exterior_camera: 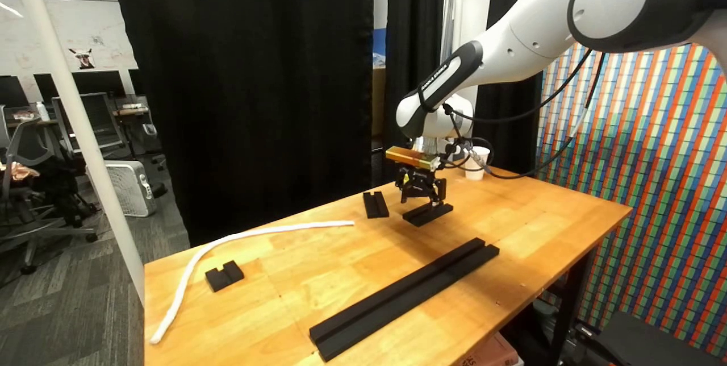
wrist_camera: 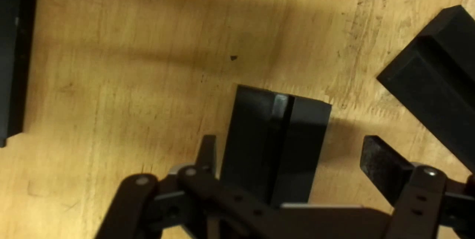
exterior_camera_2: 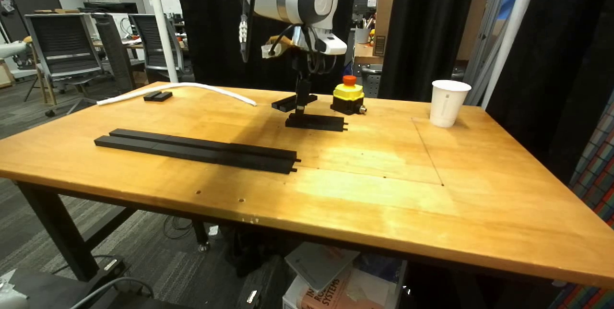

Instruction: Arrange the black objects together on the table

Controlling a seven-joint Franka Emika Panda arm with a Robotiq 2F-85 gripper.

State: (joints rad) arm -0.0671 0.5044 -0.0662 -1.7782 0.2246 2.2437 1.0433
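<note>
Hand [wrist_camera: 289, 150] is low over the desk [exterior_camera: 545, 207], fingers [wrist_camera: 384, 166] spread wide w/ a grooved black block [wrist_camera: 256, 146] below, btwn them in the wrist view & closer to one finger; can't tell if they touch. 2nd black block [wrist_camera: 438, 79] lies nr, out past the finger w/ the wider gap. Long black strip [exterior_camera: 403, 298] lies apart from both; small black block [exterior_camera: 224, 276] well apart, nxt to white cord [exterior_camera: 255, 233].

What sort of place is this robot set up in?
Most likely a robotics lab: a robot arm reaches over a wooden table, an apparent emergency-stop button stands on it, and office chairs show in the background.
</note>
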